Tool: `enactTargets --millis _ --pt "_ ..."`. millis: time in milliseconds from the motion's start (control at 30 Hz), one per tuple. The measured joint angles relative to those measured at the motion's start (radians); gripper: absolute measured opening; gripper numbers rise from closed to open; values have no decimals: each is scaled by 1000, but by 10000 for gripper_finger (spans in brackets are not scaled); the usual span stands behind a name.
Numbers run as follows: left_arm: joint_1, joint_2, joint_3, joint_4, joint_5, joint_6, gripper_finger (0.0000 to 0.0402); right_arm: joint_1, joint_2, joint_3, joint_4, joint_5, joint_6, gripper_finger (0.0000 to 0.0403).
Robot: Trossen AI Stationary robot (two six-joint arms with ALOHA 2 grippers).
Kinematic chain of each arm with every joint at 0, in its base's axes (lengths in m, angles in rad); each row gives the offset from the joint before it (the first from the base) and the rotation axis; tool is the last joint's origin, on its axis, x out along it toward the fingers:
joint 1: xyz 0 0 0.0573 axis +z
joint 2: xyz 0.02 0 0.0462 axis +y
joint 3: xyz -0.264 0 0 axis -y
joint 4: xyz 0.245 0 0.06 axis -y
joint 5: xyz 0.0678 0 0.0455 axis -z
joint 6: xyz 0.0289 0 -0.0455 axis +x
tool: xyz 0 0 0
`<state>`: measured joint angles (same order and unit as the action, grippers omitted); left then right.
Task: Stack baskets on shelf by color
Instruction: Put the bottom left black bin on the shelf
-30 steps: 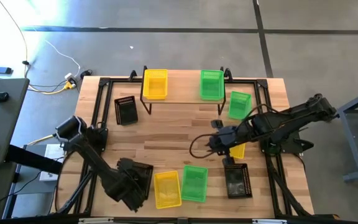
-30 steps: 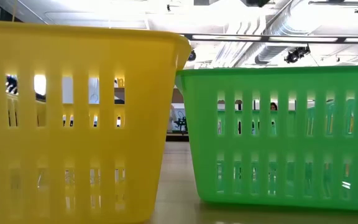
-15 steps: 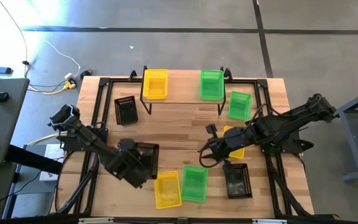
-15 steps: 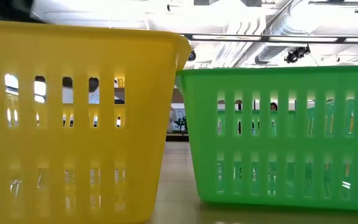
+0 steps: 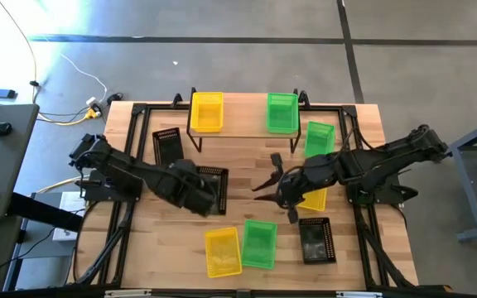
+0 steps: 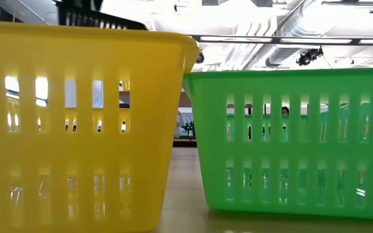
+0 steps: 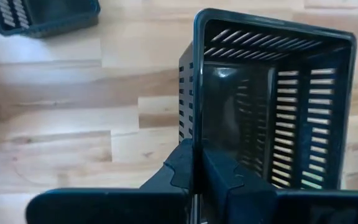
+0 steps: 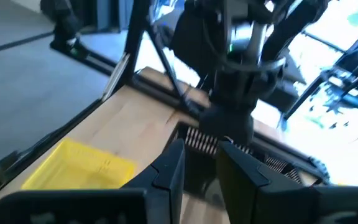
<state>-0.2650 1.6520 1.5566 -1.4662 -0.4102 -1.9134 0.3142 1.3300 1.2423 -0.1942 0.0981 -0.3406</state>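
Observation:
My left gripper (image 5: 199, 192) is shut on a black basket (image 5: 211, 189) over the table's middle left; the low view shows that basket (image 6: 99, 16) above the rim of a yellow one. My right gripper (image 5: 270, 186) hovers open and empty at the table's middle, pointing toward the left arm, beside a yellow basket (image 5: 313, 199) that stands on the table. The shelf (image 5: 243, 124) at the far edge carries one yellow basket (image 5: 206, 111) and one green basket (image 5: 281, 112). On the table stand a green basket (image 5: 319, 139), two black baskets (image 5: 168, 146) (image 5: 314, 239), two yellow baskets (image 5: 223, 251) and a green basket (image 5: 259, 243). My left gripper (image 7: 194, 163) pinches the rim of one side wall (image 7: 193, 134) of the black basket, one finger outside (image 7: 178, 171) and one inside (image 7: 224, 177). The fingers come from above. The basket hangs below them, lifted clear of the table, mouth up.
Black frame rails (image 5: 135, 149) run along the table's left, right and far sides. The low view is filled by the near yellow basket (image 6: 76, 123) and the near green basket (image 6: 290, 142). Bare wood (image 5: 238, 165) lies between the shelf and the grippers.
My left gripper has carried the black basket up from the table's near-left part toward the middle and the far edge, lifted clear. My right gripper has shifted a little toward the table's left and turned.

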Motion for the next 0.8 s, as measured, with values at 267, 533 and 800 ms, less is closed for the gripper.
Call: enactTargets --millis 267,533,800 --pt "97 0 7 0 7 84 3 -53 19 1 76 -49 1 78" --pt "123 1 7 0 8 111 3 -59 127 2 107 -94 26 78" --pt "129 1 7 1 -6 120 3 -57 264 1 141 -96 26 78"
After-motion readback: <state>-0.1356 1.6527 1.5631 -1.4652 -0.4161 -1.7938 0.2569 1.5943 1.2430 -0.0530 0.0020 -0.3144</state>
